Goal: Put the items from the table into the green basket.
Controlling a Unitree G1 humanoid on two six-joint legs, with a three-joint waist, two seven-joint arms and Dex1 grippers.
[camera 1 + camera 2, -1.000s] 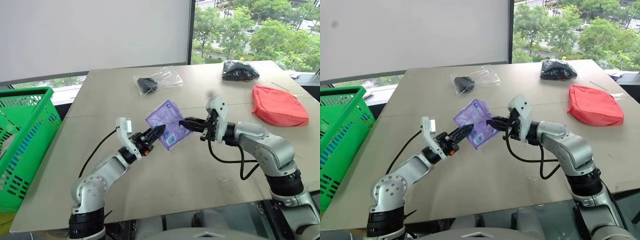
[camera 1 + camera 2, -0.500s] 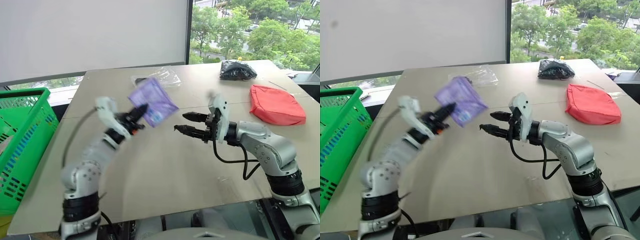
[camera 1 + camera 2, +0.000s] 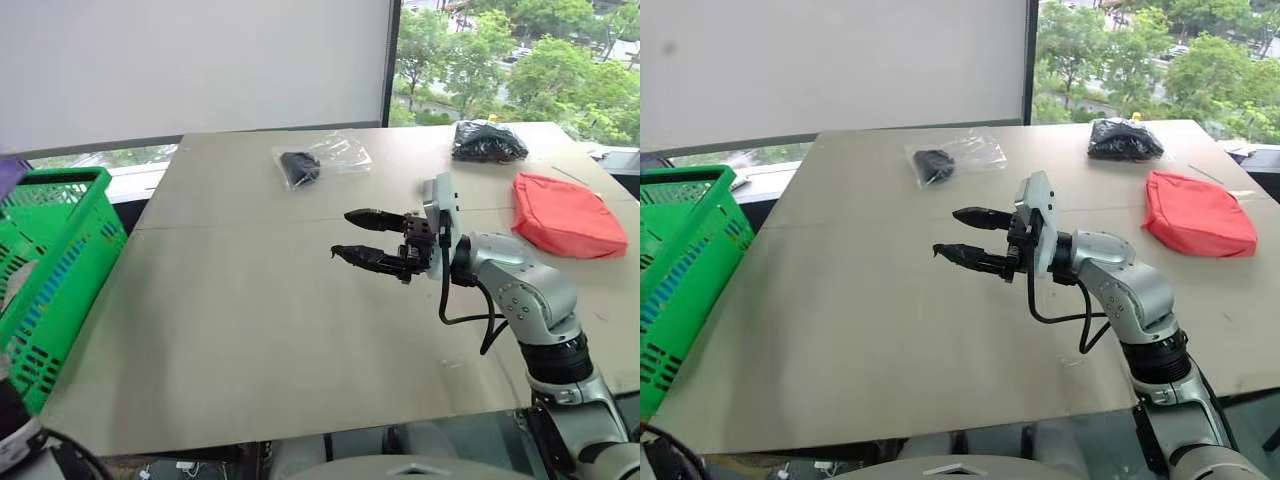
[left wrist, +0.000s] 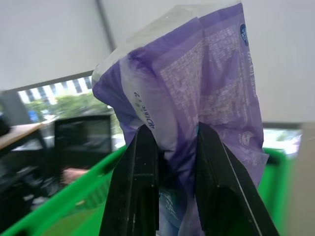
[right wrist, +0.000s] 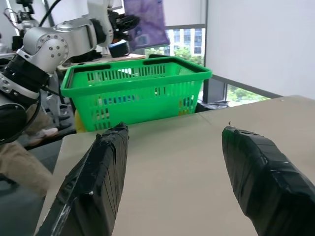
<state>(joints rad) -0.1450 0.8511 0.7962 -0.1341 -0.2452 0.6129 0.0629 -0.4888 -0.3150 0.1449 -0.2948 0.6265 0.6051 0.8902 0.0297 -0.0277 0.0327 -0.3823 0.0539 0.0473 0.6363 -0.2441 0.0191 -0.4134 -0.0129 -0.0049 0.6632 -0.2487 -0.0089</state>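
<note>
We can read very little. On the purple tissue pack (image 4: pixel 197 98), just above the left gripper's (image 4: pixel 174 162) fingers (image 4: pixel 135 187), a dark printed code runs along a crease; it may hold a "2", though we cannot be sure. The pale blocks of small print beside it and the round blue emblem near the far corner are illegible.

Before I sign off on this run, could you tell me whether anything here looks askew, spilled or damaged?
Nothing stands out. The purple tissue pack is pinched in the left claw above the green basket; the clear bag, black crinkly bag and red pouch lie intact on the table.
</note>
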